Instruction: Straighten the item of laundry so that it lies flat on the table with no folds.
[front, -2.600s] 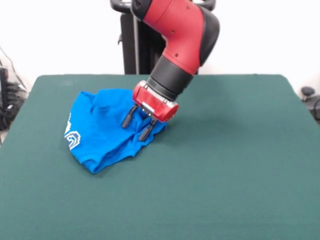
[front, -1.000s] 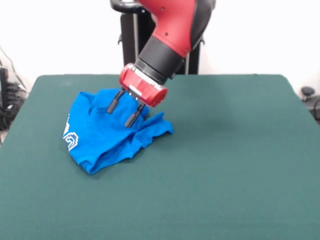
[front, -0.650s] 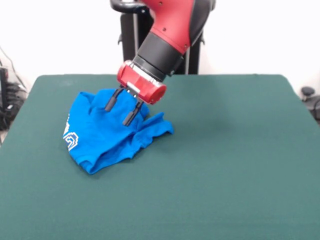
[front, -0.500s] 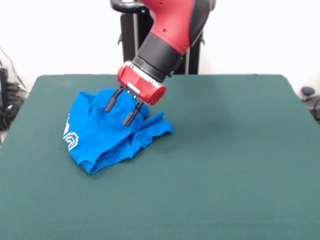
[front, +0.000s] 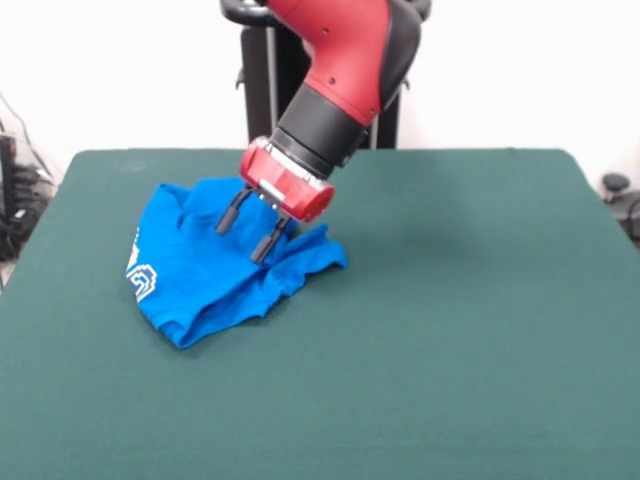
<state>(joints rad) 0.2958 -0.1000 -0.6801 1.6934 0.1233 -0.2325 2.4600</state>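
Fingers (front: 260, 248) spread apart – over crumpled blue shirt (front: 200, 275).

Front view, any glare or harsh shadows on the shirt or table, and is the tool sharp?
Front view: lighting soft and even, no glare on the table; only faint shading in the blue shirt folds; the tool looks slightly soft, its open black fingers still distinguishable.

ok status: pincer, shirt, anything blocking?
Pincer open, poised over the shirt, holding nothing. Shirt bunched and folded on the table, not flat. Nothing else in the way.
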